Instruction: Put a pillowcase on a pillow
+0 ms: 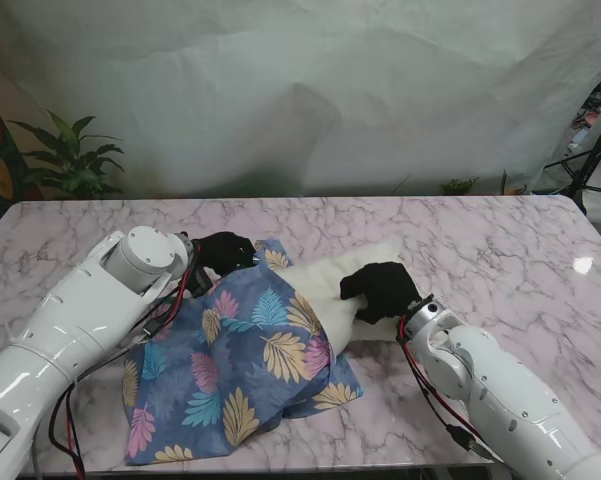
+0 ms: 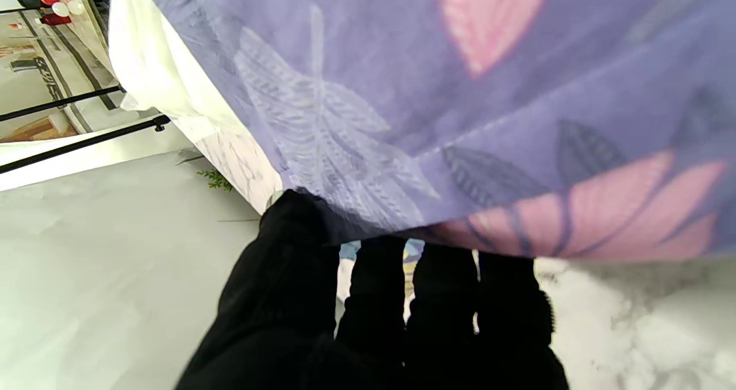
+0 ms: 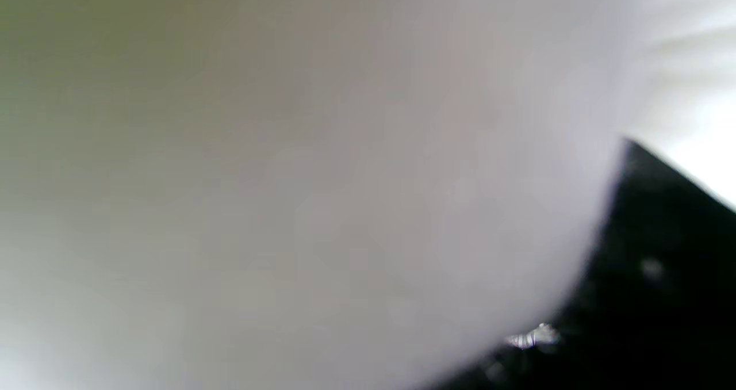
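The white pillow point(image 1: 345, 285) lies on the marble table point(image 1: 500, 250), its left part inside the blue leaf-print pillowcase point(image 1: 235, 370). The left hand point(image 1: 225, 252) grips the pillowcase's far edge, fingers point(image 2: 443, 286) curled under the fabric in the wrist view. The right hand point(image 1: 380, 290) presses on the pillow's bare end, fingers closed over it; its wrist view is a blur

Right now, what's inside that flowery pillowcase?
A white pillow is partly inside the pillowcase; its right end sticks out, gripped by the right hand. The left hand holds the pillowcase's far edge. How far in the pillow reaches is covered.
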Tool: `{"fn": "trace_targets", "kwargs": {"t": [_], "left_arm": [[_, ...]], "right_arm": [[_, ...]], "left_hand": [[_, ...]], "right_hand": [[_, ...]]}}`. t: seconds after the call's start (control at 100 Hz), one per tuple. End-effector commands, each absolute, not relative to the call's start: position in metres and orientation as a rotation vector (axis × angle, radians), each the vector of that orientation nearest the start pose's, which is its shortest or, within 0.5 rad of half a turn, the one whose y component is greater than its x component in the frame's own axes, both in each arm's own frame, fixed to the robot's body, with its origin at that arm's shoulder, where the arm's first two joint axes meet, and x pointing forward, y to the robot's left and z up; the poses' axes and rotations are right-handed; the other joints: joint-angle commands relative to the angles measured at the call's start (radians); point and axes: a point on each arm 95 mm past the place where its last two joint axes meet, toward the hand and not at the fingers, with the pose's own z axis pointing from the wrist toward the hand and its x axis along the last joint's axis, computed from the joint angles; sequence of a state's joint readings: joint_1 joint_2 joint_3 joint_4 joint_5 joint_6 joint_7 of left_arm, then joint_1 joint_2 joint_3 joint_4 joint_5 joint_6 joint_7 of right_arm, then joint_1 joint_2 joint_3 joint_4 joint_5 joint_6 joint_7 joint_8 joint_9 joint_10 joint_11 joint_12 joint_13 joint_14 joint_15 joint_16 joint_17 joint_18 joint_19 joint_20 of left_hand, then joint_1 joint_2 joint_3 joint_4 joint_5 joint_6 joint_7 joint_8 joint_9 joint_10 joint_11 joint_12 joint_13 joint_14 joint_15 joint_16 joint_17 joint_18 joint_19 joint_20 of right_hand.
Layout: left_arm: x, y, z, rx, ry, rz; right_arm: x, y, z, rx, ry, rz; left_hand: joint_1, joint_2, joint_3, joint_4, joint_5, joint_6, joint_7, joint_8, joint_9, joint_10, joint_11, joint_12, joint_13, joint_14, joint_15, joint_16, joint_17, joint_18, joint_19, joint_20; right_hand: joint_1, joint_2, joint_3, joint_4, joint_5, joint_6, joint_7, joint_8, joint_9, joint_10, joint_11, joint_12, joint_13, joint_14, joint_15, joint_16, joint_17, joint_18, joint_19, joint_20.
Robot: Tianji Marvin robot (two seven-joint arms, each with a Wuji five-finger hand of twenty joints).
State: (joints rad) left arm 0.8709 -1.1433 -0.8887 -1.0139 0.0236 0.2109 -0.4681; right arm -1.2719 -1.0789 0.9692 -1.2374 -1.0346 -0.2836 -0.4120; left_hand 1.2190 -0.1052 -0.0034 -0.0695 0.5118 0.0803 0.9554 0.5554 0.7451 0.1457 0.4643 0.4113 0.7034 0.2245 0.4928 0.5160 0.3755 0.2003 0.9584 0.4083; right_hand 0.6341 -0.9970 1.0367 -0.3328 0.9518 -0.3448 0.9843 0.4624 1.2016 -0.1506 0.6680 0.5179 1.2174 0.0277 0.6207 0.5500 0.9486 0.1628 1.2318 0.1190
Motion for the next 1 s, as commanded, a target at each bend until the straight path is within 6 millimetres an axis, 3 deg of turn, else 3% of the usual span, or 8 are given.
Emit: {"fn": "trace_targets", "kwargs": {"t": [0.0,0.14,0.27,0.36,0.99], "left_arm": [[0.556,-0.012,-0.292,-2.244,1.471,-1.507],[0.559,-0.016,-0.290,-2.174,1.432,-1.512],[0.561,-0.019,-0.285,-2.115,1.451,-1.512],[0.564,-0.021,-0.281,-2.056,1.478,-1.501],[0.585,-0.063,-0.250,-1.998,1.437,-1.576]], "right_arm": [[0.448,0.022,-0.331,0.788,1.533,1.764],[0.443,0.023,-0.330,0.770,1.556,1.779],[0.439,0.024,-0.326,0.748,1.563,1.793],[0.438,0.025,-0.322,0.736,1.558,1.816],[0.434,0.034,-0.313,0.679,1.574,1.943]], "left_hand": [[0.023,0.030,-0.012,0.036,0.028,-0.056,0.006,-0.006,-0.025,-0.012,-0.001,-0.014,-0.018,0.008,0.008,0.007,-0.007,0.016,0.010,0.021],[0.049,0.019,-0.006,0.036,0.037,-0.056,0.033,0.022,-0.015,-0.019,0.008,-0.013,-0.006,0.008,0.020,0.007,0.007,0.020,0.019,0.029],[0.072,-0.008,0.016,0.025,0.033,-0.071,0.075,0.155,0.025,-0.043,0.024,0.111,0.006,-0.002,0.031,-0.002,0.022,0.015,0.023,0.036],[0.072,-0.020,0.027,0.015,0.032,-0.086,0.102,0.197,0.048,-0.053,0.026,0.141,0.020,-0.014,0.032,-0.006,0.038,0.009,0.020,0.032],[0.072,-0.034,0.034,0.003,0.040,-0.110,0.113,0.217,0.074,-0.064,0.015,0.161,0.031,-0.039,0.032,-0.010,0.028,-0.010,0.006,0.022]], "right_hand": [[0.163,0.086,0.222,0.081,0.154,-0.109,0.155,0.127,0.046,-0.048,0.040,0.027,0.081,-0.106,0.171,0.037,0.012,-0.093,0.013,-0.022],[0.162,0.085,0.225,0.080,0.151,-0.109,0.157,0.130,0.045,-0.049,0.042,0.029,0.082,-0.105,0.171,0.037,0.011,-0.093,0.014,-0.026],[0.163,0.084,0.227,0.079,0.151,-0.109,0.160,0.133,0.045,-0.049,0.043,0.029,0.081,-0.106,0.171,0.037,0.011,-0.092,0.014,-0.030],[0.163,0.083,0.228,0.079,0.150,-0.111,0.160,0.134,0.044,-0.049,0.044,0.029,0.081,-0.105,0.171,0.038,0.011,-0.092,0.015,-0.034],[0.169,0.080,0.232,0.079,0.157,-0.121,0.174,0.147,0.044,-0.063,0.054,0.033,0.078,-0.111,0.171,0.045,0.003,-0.091,0.024,-0.077]]}}
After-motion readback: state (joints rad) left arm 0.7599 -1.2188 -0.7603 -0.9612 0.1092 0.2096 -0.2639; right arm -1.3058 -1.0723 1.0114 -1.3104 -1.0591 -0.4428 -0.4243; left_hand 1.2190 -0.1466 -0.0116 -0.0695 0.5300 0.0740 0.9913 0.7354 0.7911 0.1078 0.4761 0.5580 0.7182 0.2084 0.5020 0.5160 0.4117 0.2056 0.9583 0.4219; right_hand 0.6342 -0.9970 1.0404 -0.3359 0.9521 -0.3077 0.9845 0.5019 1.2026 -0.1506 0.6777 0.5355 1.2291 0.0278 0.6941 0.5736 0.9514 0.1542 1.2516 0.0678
